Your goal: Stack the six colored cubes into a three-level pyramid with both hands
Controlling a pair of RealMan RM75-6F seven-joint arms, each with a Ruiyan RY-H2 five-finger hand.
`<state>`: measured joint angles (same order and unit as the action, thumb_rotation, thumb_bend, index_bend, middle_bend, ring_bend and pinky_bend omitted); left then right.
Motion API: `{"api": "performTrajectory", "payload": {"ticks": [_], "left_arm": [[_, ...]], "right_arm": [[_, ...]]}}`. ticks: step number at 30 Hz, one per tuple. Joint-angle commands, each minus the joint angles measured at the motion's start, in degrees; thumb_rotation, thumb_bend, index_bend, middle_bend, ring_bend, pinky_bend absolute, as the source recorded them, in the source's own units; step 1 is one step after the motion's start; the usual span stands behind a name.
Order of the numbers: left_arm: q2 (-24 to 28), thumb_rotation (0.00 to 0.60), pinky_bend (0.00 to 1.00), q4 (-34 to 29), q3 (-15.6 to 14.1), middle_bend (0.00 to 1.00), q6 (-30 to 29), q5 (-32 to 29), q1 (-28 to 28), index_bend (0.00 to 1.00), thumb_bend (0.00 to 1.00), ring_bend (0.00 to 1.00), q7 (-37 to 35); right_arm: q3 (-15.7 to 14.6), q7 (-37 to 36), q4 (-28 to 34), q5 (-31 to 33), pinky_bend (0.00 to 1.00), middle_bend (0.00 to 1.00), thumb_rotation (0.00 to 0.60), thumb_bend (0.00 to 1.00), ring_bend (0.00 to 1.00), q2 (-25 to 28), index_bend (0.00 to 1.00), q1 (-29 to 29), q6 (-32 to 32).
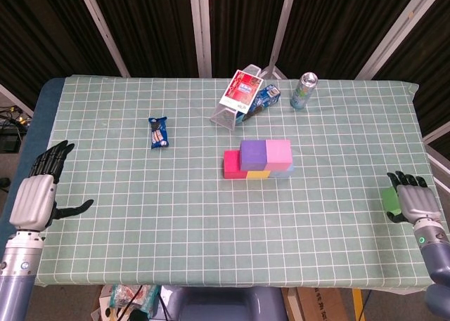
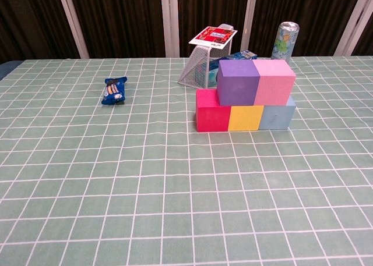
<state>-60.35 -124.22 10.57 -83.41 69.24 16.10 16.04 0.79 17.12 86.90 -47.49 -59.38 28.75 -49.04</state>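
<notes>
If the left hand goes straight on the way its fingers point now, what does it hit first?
Probably nothing: the left hand points up along the table's left edge, and that line looks free. The blue packet lies well to its right.

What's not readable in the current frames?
- green cube: head view, mostly hidden behind the right hand; contact unclear.
- Both hands: outside the chest view.
- Contents of the wire basket: chest view, covered by the card.
- can label: too small.
</notes>
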Motion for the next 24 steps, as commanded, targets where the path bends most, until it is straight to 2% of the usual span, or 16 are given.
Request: {"api": "performTrajectory", "payload": {"ticks": [1, 10, 15, 20, 24], "left_arm": [[0.00, 0.600, 0.01, 0.09, 0.08, 0.00, 0.06, -0.05, 0.03, 0.00, 0.11, 0.00, -0.11], [-0.06, 0.600, 0.01, 0.44, 0.09, 0.00, 0.10, 0.22, -0.08, 0.00, 0.11, 0.00, -0.57], [-0.15, 0.600, 0.01, 0.73, 0.24, 0.00, -0.14, 0.04, -0.16, 0.00, 0.11, 0.00, -0.51], [-0.37, 0.600, 0.01, 0.79, 0.52, 0.00, -0.41, -0.20, -0.12, 0.00, 0.11, 0.00, -0.34], [-0.64, 0.600, 0.01, 0.89, 0.49, 0.00, -0.39, -0.21, -0.04, 0.00, 0.11, 0.00, 0.00]], "right_arm": [[-0.60, -0.04, -2.95, 0.60, 0.00, 0.00, 0.600, 0.32, 0.00, -1.61, 0.00, -0.22, 1.28], [-0.56, -0.56, -10.04, 0.93, 0.00, 0.01, 0.600, 0.32, 0.00, -4.90, 0.00, -0.49, 3.20], [-0.78, -0.64, -12.90, 1.12, 0.00, 0.09, 0.600, 0.32, 0.00, -6.31, 0.00, -0.66, 4.60], [-0.66, -0.93, -14.56, 0.96, 0.00, 0.13, 0.600, 0.32, 0.03, -7.12, 0.00, -0.76, 5.38], [-0.35, -1.28, -15.81, 0.52, 0.00, 0.23, 0.600, 0.32, 0.08, -7.81, 0.00, -0.84, 5.44]]}}
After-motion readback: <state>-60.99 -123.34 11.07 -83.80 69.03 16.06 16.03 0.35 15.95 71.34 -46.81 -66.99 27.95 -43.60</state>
